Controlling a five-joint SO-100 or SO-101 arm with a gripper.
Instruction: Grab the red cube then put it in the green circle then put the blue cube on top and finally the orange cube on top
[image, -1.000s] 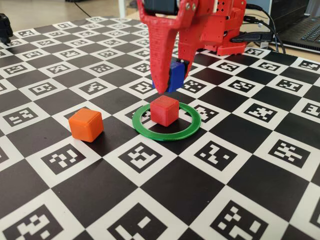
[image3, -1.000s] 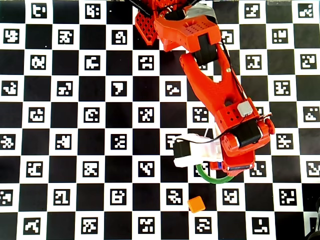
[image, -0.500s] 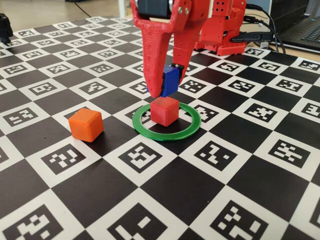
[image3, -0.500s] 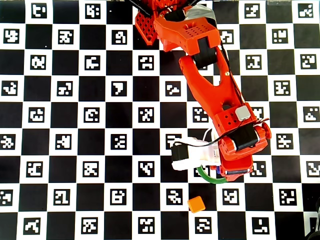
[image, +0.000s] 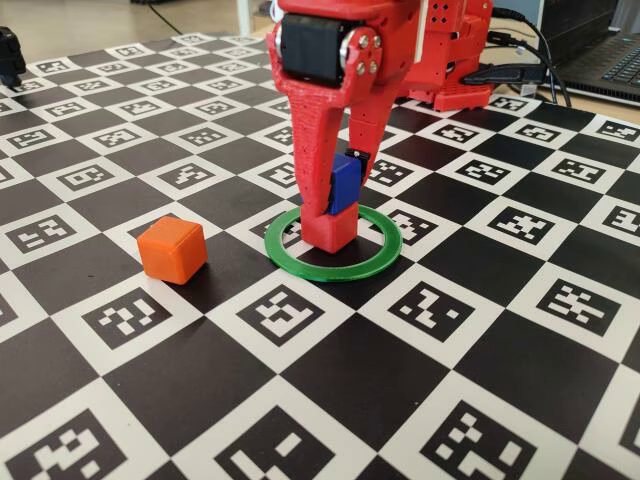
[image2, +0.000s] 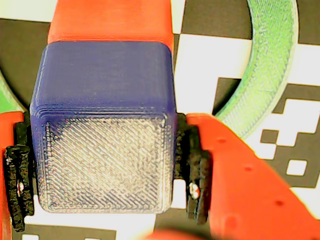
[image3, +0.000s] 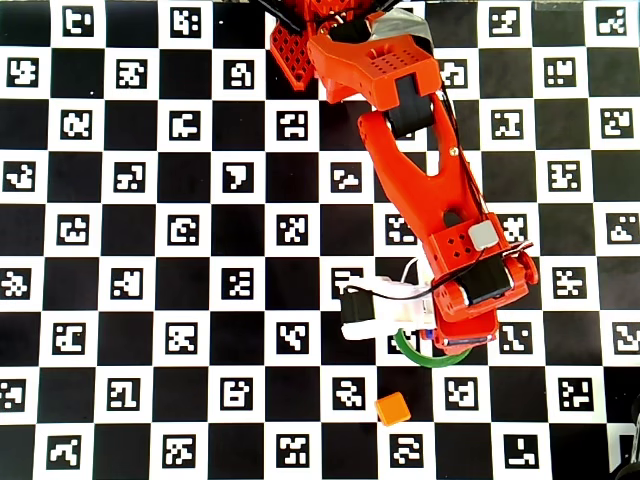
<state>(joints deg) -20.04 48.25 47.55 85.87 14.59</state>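
Note:
The red cube (image: 330, 233) stands inside the green circle (image: 375, 256) on the checkerboard. My gripper (image: 338, 192) points down over it and is shut on the blue cube (image: 345, 182), which sits on or just above the red cube's top; I cannot tell if they touch. In the wrist view the blue cube (image2: 102, 125) fills the space between my black pads (image2: 194, 170), with the red cube (image2: 110, 20) beyond it and an arc of the green circle (image2: 265, 65) at the right. The orange cube (image: 173, 249) lies alone to the left in the fixed view.
In the overhead view the arm covers most of the green circle (image3: 410, 352), and the orange cube (image3: 393, 408) lies just below it. The arm's red base (image: 450, 60) and cables stand at the board's far edge. A laptop (image: 600, 60) sits at the back right.

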